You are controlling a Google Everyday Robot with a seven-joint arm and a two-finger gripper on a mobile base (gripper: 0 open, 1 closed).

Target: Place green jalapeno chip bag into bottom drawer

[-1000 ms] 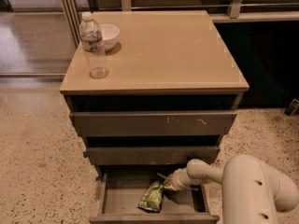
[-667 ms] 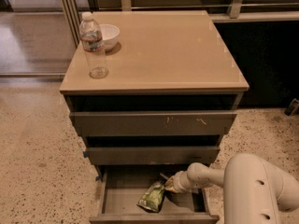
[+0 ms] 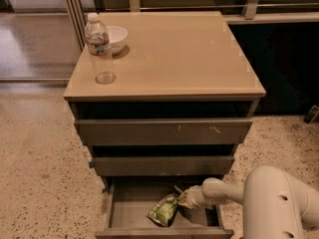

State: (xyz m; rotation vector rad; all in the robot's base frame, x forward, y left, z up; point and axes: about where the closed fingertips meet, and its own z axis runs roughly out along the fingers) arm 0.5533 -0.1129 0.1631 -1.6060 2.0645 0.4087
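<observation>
The green jalapeno chip bag [image 3: 163,210] lies crumpled inside the bottom drawer [image 3: 128,204], about midway across and close to the front edge. The drawer is pulled open under the two upper drawers. My gripper [image 3: 182,198] reaches in from the right, low inside the drawer, right at the bag's upper right end. The white arm [image 3: 224,192] runs back to the lower right. I cannot tell whether the gripper is touching the bag or holding it.
A tan-topped cabinet [image 3: 169,54] carries a clear water bottle [image 3: 99,49] and a white bowl [image 3: 115,36] along its left side. The scratched top drawer [image 3: 164,132] and the middle drawer [image 3: 162,166] overhang the bottom one. Speckled floor lies all around.
The gripper has shifted slightly. The bag lies in almost the same spot in the drawer.
</observation>
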